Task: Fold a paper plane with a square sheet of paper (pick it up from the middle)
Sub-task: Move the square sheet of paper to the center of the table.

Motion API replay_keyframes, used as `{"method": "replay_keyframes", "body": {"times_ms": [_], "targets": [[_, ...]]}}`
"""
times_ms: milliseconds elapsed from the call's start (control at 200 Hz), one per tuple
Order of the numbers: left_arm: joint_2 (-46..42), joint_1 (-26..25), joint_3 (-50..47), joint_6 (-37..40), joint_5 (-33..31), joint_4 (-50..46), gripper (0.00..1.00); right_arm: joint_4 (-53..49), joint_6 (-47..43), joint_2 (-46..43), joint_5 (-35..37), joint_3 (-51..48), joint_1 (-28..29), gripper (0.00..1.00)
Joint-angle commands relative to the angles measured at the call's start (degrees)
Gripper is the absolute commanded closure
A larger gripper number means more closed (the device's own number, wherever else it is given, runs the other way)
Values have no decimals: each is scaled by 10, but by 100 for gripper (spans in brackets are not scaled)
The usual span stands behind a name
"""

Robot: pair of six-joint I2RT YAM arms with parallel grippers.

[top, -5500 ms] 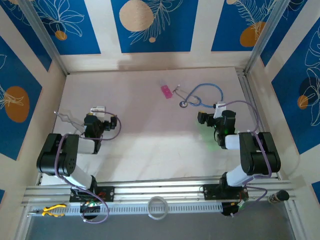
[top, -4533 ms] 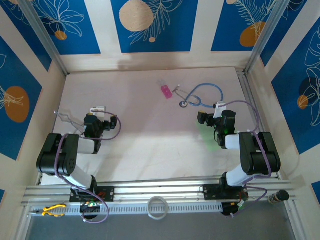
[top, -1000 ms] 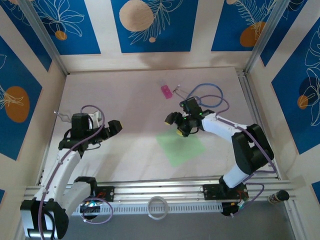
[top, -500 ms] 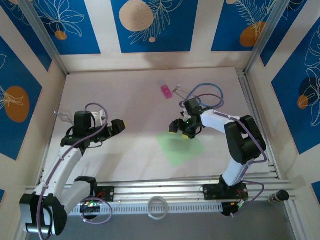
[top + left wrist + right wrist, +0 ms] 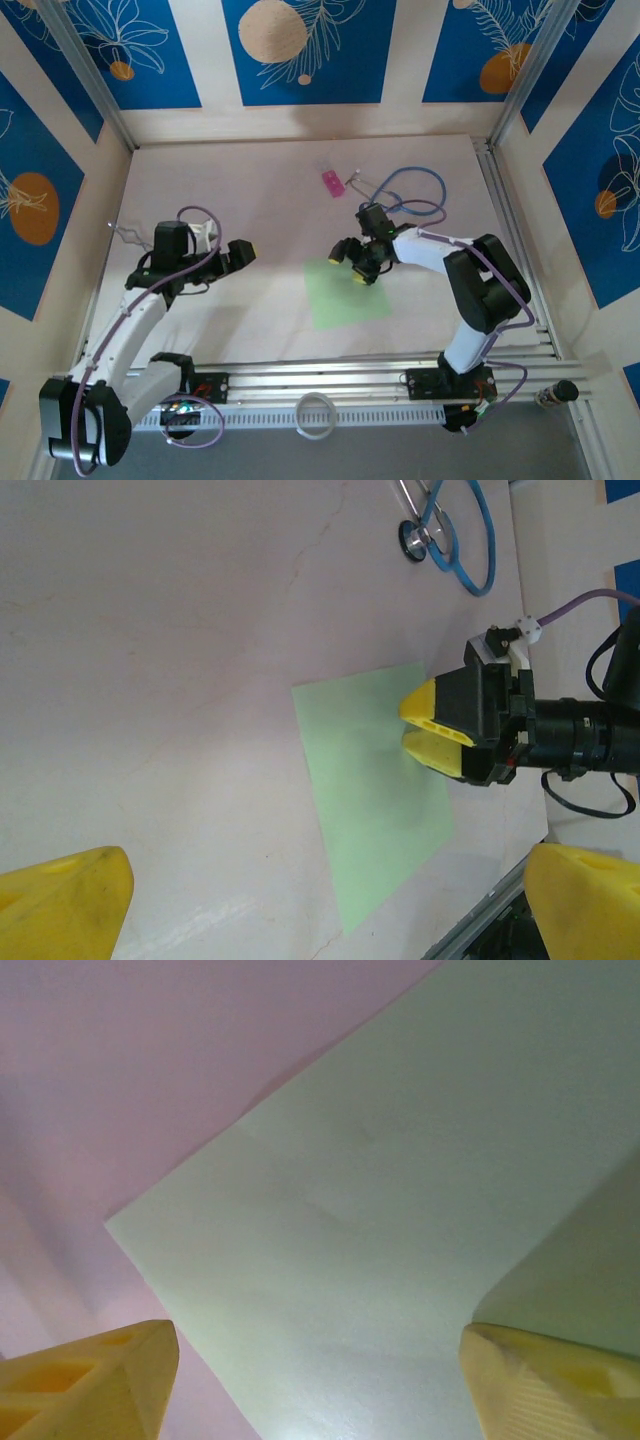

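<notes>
Thin light-green square paper sheet lies flat below the right gripper, its jaws spread. The left gripper gapes wide, well apart.

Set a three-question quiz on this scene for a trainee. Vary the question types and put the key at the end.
1. True or false: the square sheet of paper lies flat and unfolded on the table.
2. Pick one: the right tool hangs over which part of the sheet? A the far edge; B the near edge; C the middle.
3. Fill in: the jaws of the left tool stand ____, away from the sheet.

Key: 1 true; 2 A; 3 open.
</notes>
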Motion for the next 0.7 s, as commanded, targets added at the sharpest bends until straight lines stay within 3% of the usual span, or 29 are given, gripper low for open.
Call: {"method": "replay_keyframes", "body": {"times_ms": [0,230,345,540,695], "targets": [[7,-10,21,-2,8,2,0,25,164,18,29,-37,48,24],[20,-41,38,14,-29,-37,0,90,291,26,70,-30,105,23],[28,-57,39,10,-37,-33,0,97,312,34,78,-12,118,23],[62,-97,68,20,-66,-64,3,111,244,-6,56,2,115,21],[116,-158,105,37,-103,-98,11,41,158,-68,61,-11,74,19]]}}
